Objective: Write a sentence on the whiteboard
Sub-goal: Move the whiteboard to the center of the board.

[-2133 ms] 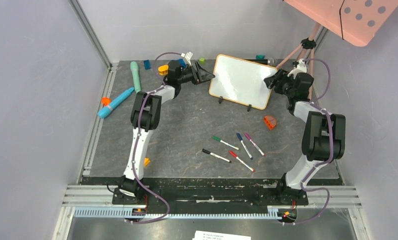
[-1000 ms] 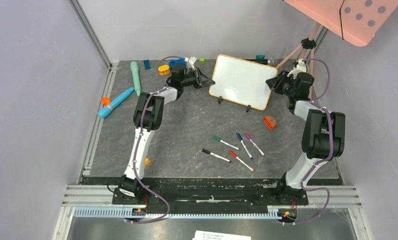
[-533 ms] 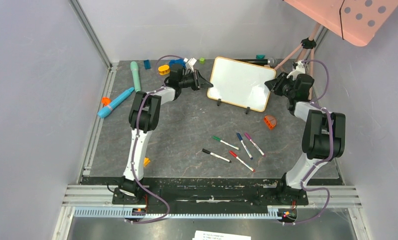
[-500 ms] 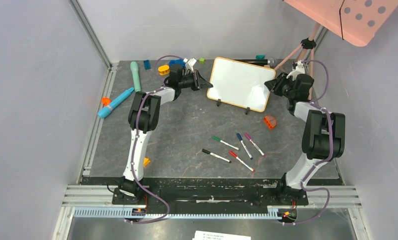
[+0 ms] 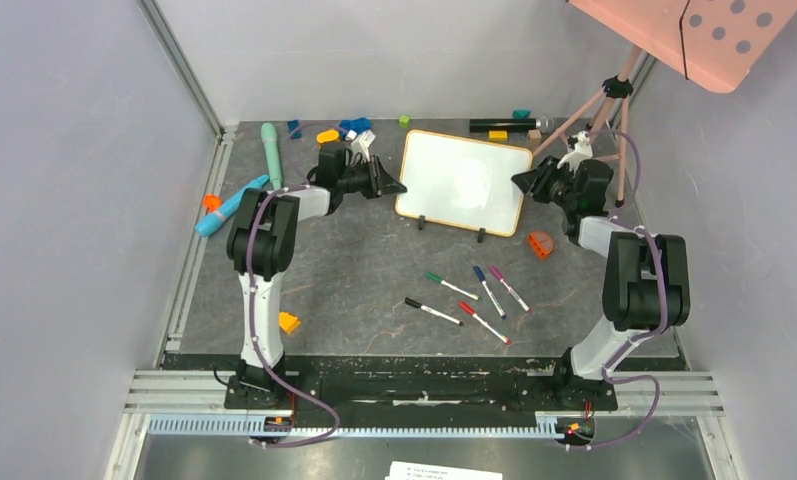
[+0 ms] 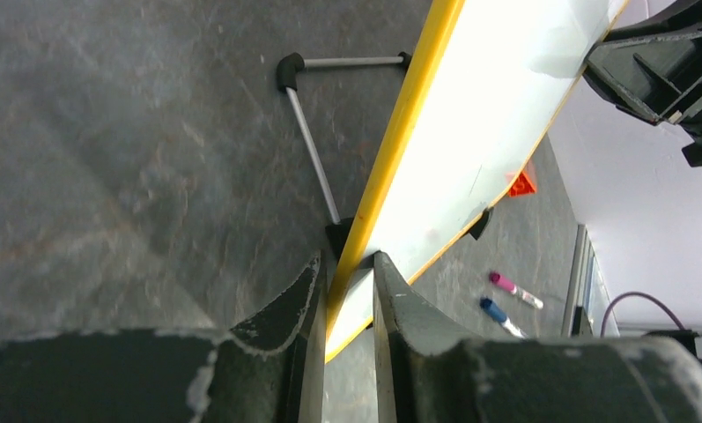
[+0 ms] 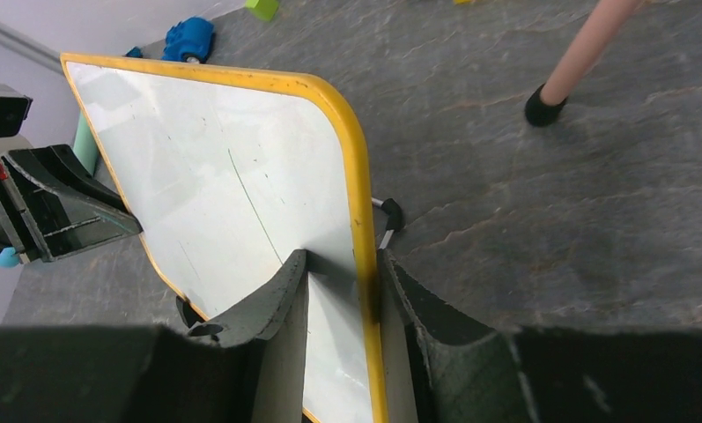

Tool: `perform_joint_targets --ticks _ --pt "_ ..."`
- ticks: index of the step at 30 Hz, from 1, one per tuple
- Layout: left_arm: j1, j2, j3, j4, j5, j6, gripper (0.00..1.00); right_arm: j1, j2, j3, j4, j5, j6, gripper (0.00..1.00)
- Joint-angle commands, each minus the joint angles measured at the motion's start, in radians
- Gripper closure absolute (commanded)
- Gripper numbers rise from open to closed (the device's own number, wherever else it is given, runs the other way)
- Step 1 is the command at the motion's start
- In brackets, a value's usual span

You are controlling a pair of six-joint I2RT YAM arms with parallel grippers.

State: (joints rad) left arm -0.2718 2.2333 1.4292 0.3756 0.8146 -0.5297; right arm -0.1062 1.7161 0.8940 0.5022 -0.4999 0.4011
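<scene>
Both arms grip the whiteboard (image 5: 462, 180) at the far middle of the table (image 5: 374, 270), the left gripper (image 5: 396, 187) clamped on its left edge and the right gripper (image 5: 520, 179) on its right edge. Five markers (image 5: 489, 291) lie nearer.

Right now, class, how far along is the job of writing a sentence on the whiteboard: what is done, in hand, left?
Done: nothing written; the whiteboard is blank. In hand: the left gripper and right gripper clamp its opposite side edges, apparently positioning it. Left: pick up one of the markers lying on the table and write the sentence.
</scene>
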Motion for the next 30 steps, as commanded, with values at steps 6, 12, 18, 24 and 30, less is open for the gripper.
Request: perform_joint_targets --ticks 6,12,18,24,30 --pt "0.011 -0.303 -0.33 0.02 -0.033 0.087 0.98 0.068 -0.088 -0.156 0.07 -0.07 0.031 1.0" --pt "0.011 -0.492 -0.581 0.083 -0.131 0.086 0.98 0.1 -0.156 -0.257 0.107 -0.109 0.026 1.0" --pt "0.012 -0.59 -0.685 0.07 -0.175 0.093 0.98 0.165 -0.172 -0.284 0.123 -0.124 0.021 1.0" --pt "0.013 -0.682 -0.762 0.061 -0.24 0.087 0.95 0.227 -0.137 -0.254 0.145 -0.129 0.026 1.0" --pt "0.013 -0.776 -0.839 0.056 -0.289 0.076 0.92 0.252 -0.124 -0.237 0.145 -0.129 0.024 1.0"
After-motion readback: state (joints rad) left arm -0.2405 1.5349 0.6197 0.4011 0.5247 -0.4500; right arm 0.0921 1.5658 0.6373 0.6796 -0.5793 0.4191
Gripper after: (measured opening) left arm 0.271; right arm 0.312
